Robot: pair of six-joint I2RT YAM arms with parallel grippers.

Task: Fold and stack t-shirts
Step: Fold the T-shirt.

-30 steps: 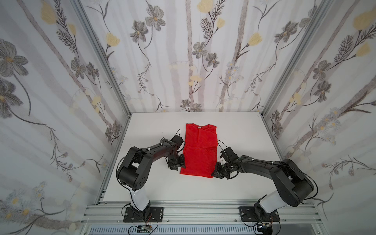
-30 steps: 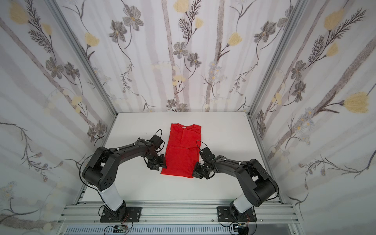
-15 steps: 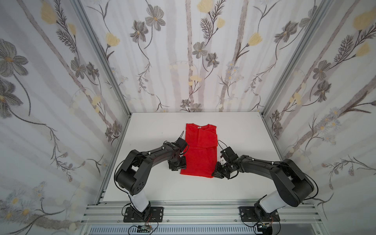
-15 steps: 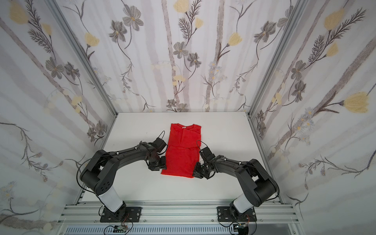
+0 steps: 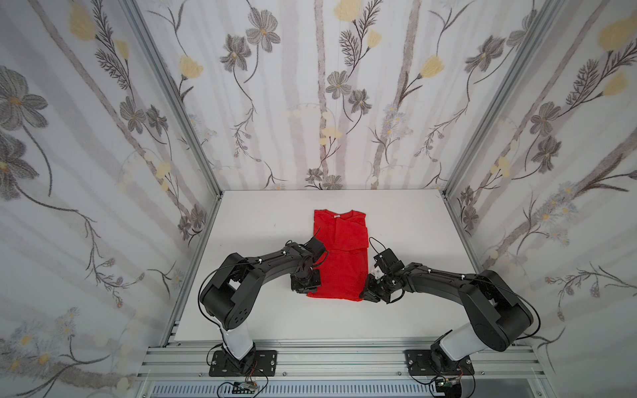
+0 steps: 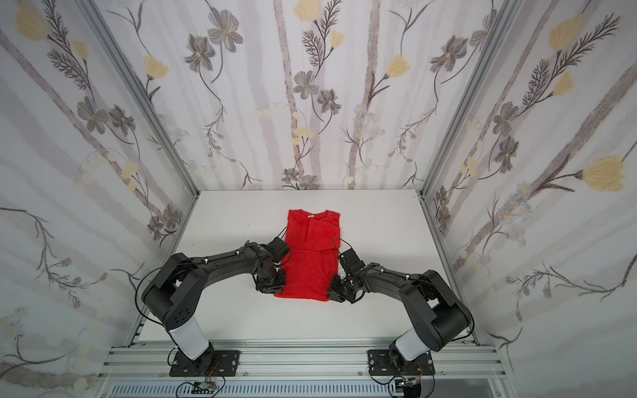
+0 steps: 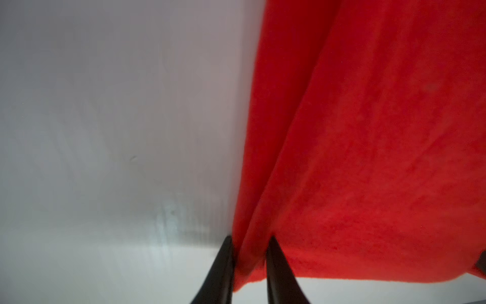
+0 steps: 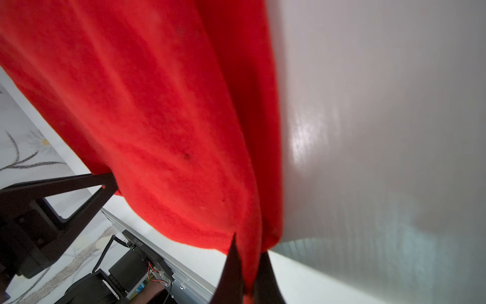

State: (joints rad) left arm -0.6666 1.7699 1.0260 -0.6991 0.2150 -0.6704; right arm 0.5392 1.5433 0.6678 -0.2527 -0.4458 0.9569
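Red t-shirt (image 5: pixel 344 272) lengthwise, collar (image 5: pixel 339 215) farthest away.

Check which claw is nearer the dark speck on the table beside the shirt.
Left. The left claw grips the shirt at the hem corner toward the speck; the right claw grips the opposite corner, a shirt width farther off.

Around me: tall white walls printed w/ grey & pale-yellow long-stemmed flowers (image 5: pixel 327 86) on three sides, meeting at the back corners behind slanting silver aluminium frame posts (image 5: pixel 176 103). Under me is a flat matte white tabletop (image 5: pixel 262 220), w/ a silver slotted aluminium rail (image 5: pixel 344 358) along its near edge. Light is soft & even, w/ a faint sheen on the top in the right wrist view.
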